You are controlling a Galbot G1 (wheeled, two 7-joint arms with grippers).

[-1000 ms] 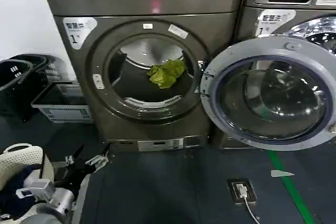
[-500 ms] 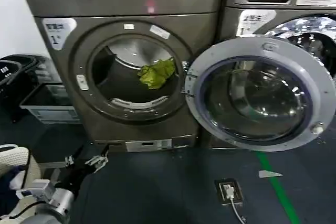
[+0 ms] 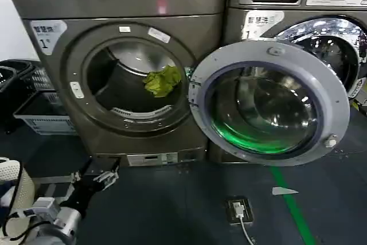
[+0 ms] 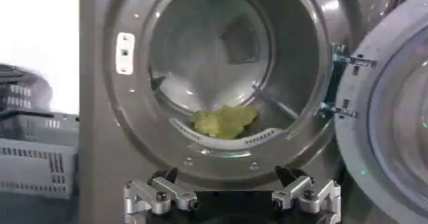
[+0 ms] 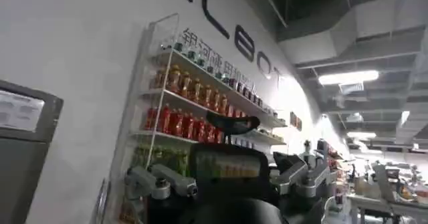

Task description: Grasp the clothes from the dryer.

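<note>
Front and centre stands the dryer (image 3: 114,73), its round door (image 3: 269,104) swung wide to the right. Inside the drum, toward the right, lie the clothes (image 3: 162,81). Low before the machine, the left gripper (image 3: 94,177) hangs with fingers spread, empty. The right gripper (image 5: 227,182) points at a drinks shelf (image 5: 200,105), fingers apart.

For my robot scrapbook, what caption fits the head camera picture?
Left hand open and low before the open dryer, yellow-green clothes waiting inside the drum.

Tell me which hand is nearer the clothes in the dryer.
Left. The left hand hangs low before the dryer, facing the clothes. The right hand points away toward a drinks shelf.
</note>
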